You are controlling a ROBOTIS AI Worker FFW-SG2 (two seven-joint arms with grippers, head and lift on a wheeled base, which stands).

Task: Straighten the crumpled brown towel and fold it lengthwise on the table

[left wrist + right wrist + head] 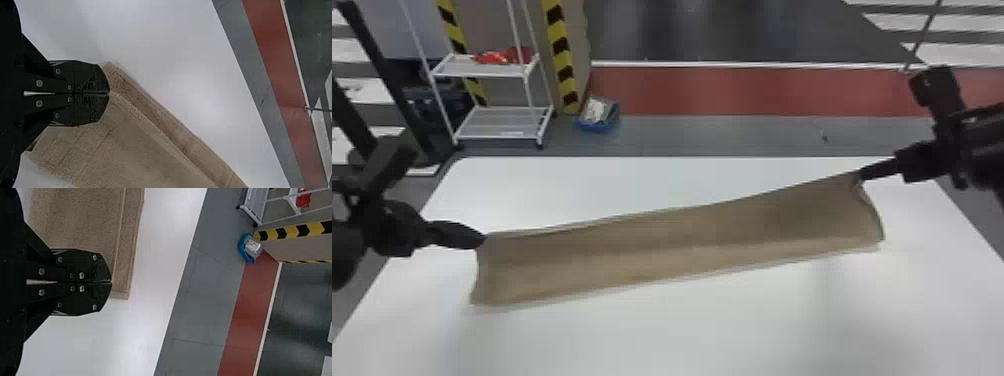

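Brown towel [677, 245] spans the middle of the white table [652, 340]. Left gripper [482, 239], at the towel's nine o'clock, is levelled toward three, fingers pinching a far corner. Farther off, at two o'clock, the right gripper [861, 175] is angled toward nine, pinching the other far corner. Beyond: white rack [497, 122], ten o'clock; blue bin [597, 129], eleven.

Your black left gripper [481, 241] and black right gripper [863, 175] pinch a long brown cloth towel [677, 245]. Your white table [652, 335] lies below.
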